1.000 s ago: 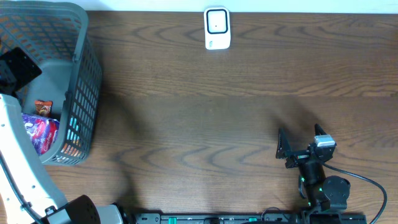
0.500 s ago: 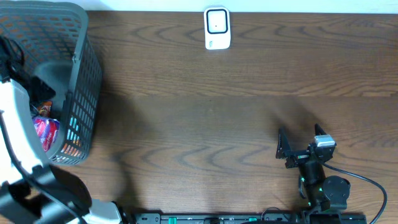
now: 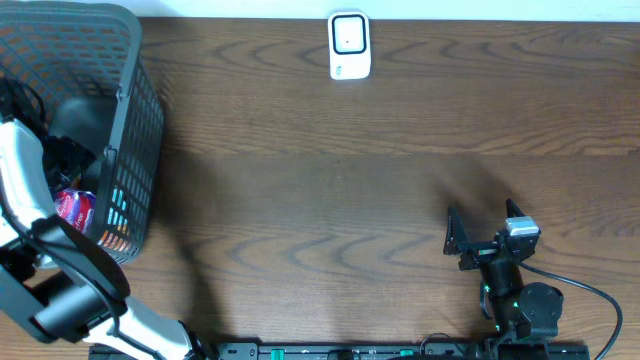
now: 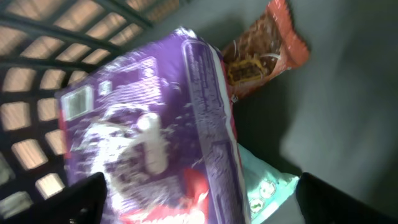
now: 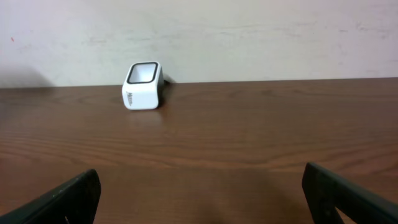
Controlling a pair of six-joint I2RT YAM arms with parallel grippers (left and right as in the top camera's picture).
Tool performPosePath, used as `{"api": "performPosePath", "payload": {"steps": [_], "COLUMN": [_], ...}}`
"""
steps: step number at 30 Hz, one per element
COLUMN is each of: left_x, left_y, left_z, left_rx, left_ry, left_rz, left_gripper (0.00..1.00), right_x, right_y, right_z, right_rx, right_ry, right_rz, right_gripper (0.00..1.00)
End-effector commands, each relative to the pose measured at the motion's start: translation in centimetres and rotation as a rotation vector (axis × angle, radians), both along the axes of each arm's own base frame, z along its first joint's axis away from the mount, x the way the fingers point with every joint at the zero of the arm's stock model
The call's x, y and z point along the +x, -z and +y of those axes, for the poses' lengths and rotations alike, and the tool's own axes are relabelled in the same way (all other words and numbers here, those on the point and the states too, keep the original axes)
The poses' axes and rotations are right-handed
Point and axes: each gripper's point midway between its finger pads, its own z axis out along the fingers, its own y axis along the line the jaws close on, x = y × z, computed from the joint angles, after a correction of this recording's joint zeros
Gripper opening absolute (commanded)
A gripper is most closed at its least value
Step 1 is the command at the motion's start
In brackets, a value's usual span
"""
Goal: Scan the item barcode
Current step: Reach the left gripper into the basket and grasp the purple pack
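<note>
My left gripper (image 4: 202, 208) hangs inside the grey basket (image 3: 130, 120), open, one dark fingertip (image 4: 87, 199) on each side of a purple snack packet (image 4: 143, 130). The packet lies flat with a small white label (image 4: 78, 102) near its upper left corner. No finger touches it. An orange-brown packet (image 4: 261, 56) lies beyond it and a mint-green one (image 4: 267, 190) is tucked under its right edge. From overhead the left arm (image 3: 30, 180) covers most of these; only a red-purple bit of packet (image 3: 75, 205) shows. The white scanner (image 3: 349, 45) stands at the table's far edge. My right gripper (image 3: 483, 225) rests open and holds nothing.
The basket's lattice walls (image 4: 56, 37) close in around the packets. In the right wrist view the scanner (image 5: 143, 85) stands far ahead on the brown wooden table (image 3: 330, 190), in front of a pale wall.
The left arm has swung further into the basket and down over the packets. Its jaws have narrowed very slightly. The right arm has stayed still.
</note>
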Motion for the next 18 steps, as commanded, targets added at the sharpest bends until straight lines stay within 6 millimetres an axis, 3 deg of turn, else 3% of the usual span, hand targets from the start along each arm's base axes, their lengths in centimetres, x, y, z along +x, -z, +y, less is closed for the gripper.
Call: {"api": "performPosePath", "payload": {"steps": [1, 6, 7, 8, 10, 12, 15, 18], "left_x": [0.0, -0.8, -0.9, -1.0, -1.2, -1.3, -1.7, -1.1], "left_y": [2.1, 4.2, 4.5, 4.7, 4.7, 4.5, 4.1, 1.9], "left_z": [-0.6, -1.0, -1.1, -1.2, -1.3, -1.4, -1.6, -1.4], "left_rx": [-0.058, -0.104, -0.11, -0.115, -0.121, -0.122, -0.13, -0.114], "left_ry": [0.01, 0.009, 0.009, 0.009, 0.009, 0.009, 0.008, 0.002], "left_rz": [0.045, 0.121, 0.13, 0.138, 0.147, 0.148, 0.16, 0.12], "left_gripper": [0.87, 0.82, 0.75, 0.65, 0.32, 0.07, 0.07, 0.07], "right_x": [0.0, 0.0, 0.0, 0.0, 0.0, 0.0, 0.0, 0.0], "right_y": [0.1, 0.1, 0.1, 0.1, 0.1, 0.1, 0.1, 0.1], "right_z": [-0.3, -0.3, -0.3, -0.3, -0.3, -0.3, -0.3, -0.3], "right_rx": [0.009, 0.009, 0.009, 0.009, 0.009, 0.009, 0.009, 0.009], "right_ry": [0.015, 0.015, 0.015, 0.015, 0.015, 0.015, 0.015, 0.015], "right_rz": [0.002, 0.002, 0.002, 0.002, 0.002, 0.002, 0.002, 0.002], "right_gripper": [0.99, 0.99, 0.99, 0.99, 0.99, 0.99, 0.99, 0.99]}}
